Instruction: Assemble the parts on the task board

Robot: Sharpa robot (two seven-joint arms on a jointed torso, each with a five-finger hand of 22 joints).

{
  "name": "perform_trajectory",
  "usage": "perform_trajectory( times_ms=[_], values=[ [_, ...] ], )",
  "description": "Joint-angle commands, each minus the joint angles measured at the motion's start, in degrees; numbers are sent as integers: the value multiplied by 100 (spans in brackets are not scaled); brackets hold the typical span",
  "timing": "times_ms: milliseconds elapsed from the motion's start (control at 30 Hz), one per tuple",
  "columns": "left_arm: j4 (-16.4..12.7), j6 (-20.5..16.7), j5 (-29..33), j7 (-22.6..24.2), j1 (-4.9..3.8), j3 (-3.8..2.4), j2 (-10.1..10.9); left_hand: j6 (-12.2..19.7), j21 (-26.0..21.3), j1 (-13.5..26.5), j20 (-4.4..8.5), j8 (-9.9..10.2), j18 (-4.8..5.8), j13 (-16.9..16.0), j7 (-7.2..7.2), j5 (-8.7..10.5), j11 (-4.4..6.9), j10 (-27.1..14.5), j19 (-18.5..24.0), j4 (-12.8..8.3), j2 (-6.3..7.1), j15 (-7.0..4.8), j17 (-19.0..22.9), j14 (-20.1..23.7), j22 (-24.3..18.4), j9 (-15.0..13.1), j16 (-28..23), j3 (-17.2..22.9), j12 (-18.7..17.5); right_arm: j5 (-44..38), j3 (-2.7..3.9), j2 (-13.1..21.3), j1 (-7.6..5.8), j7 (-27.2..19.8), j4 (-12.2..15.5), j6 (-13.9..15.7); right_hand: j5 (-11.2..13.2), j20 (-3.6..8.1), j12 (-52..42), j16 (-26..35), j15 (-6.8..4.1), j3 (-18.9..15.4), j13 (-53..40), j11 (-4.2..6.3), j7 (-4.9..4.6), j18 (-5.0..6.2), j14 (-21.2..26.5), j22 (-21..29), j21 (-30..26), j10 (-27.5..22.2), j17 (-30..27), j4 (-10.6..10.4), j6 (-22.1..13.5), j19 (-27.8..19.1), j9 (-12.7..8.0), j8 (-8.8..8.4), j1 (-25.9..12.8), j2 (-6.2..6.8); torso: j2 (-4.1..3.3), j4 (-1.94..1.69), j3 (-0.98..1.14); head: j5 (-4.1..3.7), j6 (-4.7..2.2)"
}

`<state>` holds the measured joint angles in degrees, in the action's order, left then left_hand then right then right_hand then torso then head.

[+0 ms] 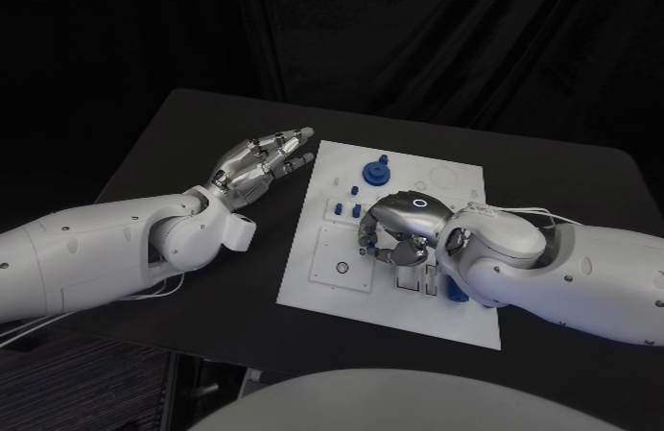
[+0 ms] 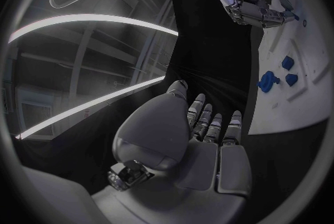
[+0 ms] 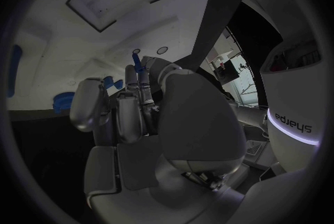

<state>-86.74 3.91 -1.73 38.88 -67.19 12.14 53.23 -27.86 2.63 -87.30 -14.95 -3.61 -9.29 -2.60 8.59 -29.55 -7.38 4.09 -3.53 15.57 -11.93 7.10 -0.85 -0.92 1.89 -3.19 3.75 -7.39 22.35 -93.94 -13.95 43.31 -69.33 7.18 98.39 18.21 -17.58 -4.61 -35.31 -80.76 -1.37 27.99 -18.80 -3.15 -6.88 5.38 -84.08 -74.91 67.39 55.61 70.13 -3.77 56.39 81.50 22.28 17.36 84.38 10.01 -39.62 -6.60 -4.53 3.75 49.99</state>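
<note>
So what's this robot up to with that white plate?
It is fitting small blue parts onto the white task board. Its right hand is down over the middle of the board, with a slim blue part at its fingertips. The left hand hovers beside the board's edge, fingers straight, holding nothing. A larger blue part stands further up the board.

Left robot hand (fingers apart) beside task board with blue parts
</note>
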Motion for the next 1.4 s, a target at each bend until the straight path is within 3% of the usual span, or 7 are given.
perform_trajectory(
  times_ms=[33,167,500,1400],
  values=[
    [-8,149,22,621,14,-4,-9,-8,27,14,-49,-40,-94,0,-2,16,-37,-7,2,19,-48,41,-10,-12,5,-9,21,3,16,-83,2,-1,28,-87,-19,184,65,17,-29,30,-18,23,-12,39,-8,-48,-79,-858,-5,55,-17,73,-30,24,13,-20,10,-47,7,3,-11,31,1],
    [-8,161,22,610,22,-4,-7,-11,27,16,-50,-41,-95,1,-1,18,-38,-8,2,23,-51,44,-10,-13,6,-9,24,8,14,-83,2,-6,46,-107,-46,228,92,16,-21,36,-17,27,-11,39,-8,-50,-76,-859,0,54,-26,80,-37,26,19,-25,18,-49,6,17,-9,54,1],
    [15,178,22,571,38,-4,-21,-9,28,16,-51,-42,-97,1,0,17,-41,-8,2,28,-59,50,-11,-15,6,-9,29,18,13,-84,2,-24,72,-142,-74,286,183,14,-9,50,-16,33,-16,38,-9,-50,-70,-860,-1,64,-44,108,-21,23,50,-15,51,-59,8,-6,-9,22,1],
    [78,219,22,464,74,-4,-61,8,29,11,-54,-42,-100,2,5,19,-47,-13,2,34,-72,57,-10,-14,6,-7,28,45,7,-84,2,-167,164,-104,-221,182,309,19,18,54,-27,2,-19,54,11,-58,-75,-871,37,102,-43,110,60,39,159,64,42,-61,13,-8,-8,10,1]
  ],
)
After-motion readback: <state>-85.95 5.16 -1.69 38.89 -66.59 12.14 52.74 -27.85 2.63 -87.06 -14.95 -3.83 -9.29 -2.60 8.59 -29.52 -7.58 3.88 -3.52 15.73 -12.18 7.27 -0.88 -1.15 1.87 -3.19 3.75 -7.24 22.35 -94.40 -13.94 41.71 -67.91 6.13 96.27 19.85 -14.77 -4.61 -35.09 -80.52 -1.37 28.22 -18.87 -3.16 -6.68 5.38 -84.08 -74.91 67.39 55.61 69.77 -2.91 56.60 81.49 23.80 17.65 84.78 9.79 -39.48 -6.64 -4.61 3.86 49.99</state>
